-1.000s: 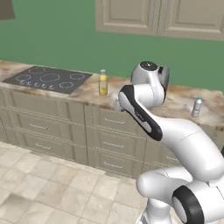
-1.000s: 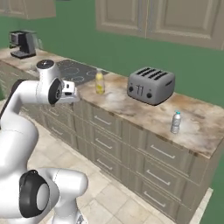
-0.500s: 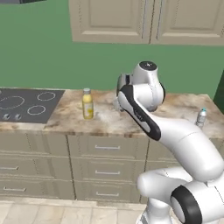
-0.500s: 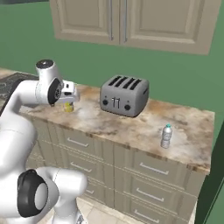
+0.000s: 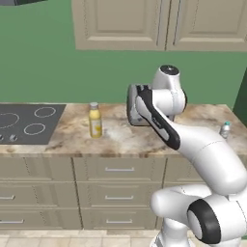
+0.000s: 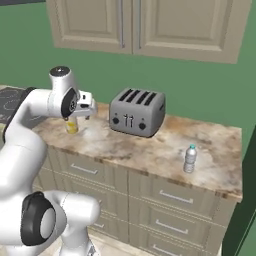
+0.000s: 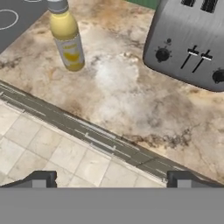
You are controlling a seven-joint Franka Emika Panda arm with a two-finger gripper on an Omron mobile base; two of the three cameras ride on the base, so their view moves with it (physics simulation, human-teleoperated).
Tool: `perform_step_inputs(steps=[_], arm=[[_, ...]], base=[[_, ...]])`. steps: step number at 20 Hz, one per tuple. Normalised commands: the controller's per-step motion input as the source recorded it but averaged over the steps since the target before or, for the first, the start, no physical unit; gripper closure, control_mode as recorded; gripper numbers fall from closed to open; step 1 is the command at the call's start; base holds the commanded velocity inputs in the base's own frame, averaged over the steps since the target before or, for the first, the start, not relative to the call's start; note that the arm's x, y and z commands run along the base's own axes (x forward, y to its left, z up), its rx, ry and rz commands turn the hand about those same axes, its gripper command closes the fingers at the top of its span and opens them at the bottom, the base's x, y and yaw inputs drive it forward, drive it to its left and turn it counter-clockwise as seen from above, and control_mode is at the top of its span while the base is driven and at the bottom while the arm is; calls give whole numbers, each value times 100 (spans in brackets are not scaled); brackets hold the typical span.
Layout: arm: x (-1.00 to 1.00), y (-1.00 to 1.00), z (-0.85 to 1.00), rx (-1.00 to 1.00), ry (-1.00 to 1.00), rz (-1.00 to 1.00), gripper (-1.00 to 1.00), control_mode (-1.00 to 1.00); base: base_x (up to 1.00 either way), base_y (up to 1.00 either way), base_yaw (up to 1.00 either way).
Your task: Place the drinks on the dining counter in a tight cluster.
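Yellow bottle upright on tabletop beside cooktop, left of toaster. Jaws wide apart, empty, above front edge. Risk: off-centre approach tips tall bottle; swing clips toaster. Water bottle far right, near edge.

On the counter against the wall, the toaster stands toward the back. The yellow bottle stands upright to its left, between toaster and cooktop. The water bottle stands well right of the toaster, nearer the front edge.
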Motion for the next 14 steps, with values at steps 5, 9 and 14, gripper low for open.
perform_step_inputs(steps=[5,9,14], arm=[[0,0,0,0,0,0,-100,100],[0,0,0,0,0,0,-100,100],[0,0,0,0,0,0,-100,100]], base=[[38,67,0],[38,55,0],[50,11,-15]])
